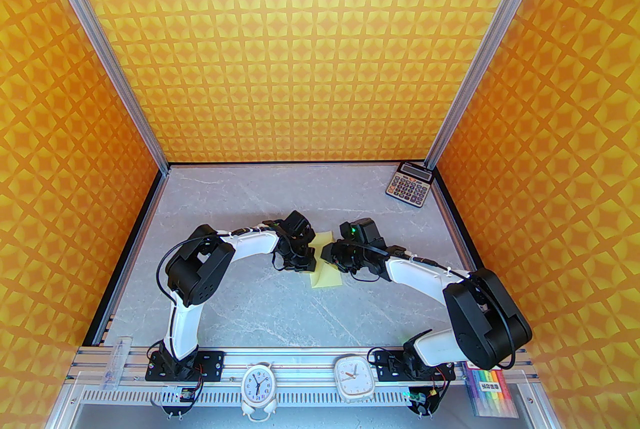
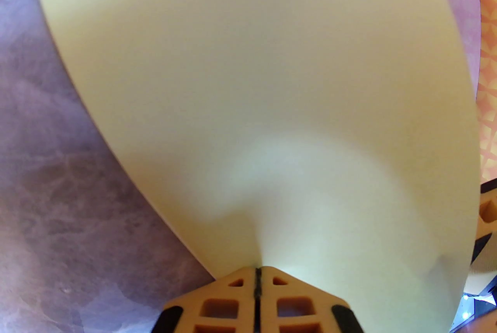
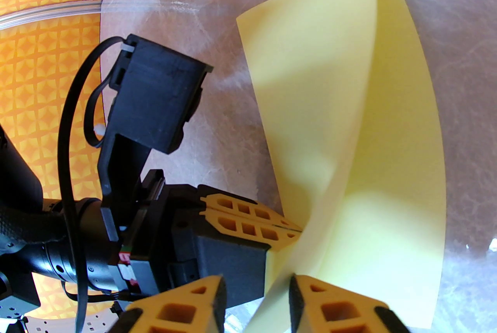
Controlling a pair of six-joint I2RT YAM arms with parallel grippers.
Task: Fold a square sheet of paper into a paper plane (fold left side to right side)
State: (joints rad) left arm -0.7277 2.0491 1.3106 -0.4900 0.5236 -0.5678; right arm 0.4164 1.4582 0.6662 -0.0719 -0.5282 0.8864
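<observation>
while the left pincer [image 2: 258, 271] pinches the pale yellow square paper sheet [image 2: 252, 90], the right pincer [image 3: 257, 281] gapes around its edge

The left arm [image 1: 250, 244] and right arm [image 1: 420, 274] bend at the elbow and reach inward, wrists facing each other. The left tool [image 2: 258, 272] pinches the sheet [image 3: 310, 90] tight. The right tool [image 3: 257, 279] stands parted around its edge.

The arms [image 1: 250, 244] hide much of the sheet [image 1: 327, 279].
</observation>
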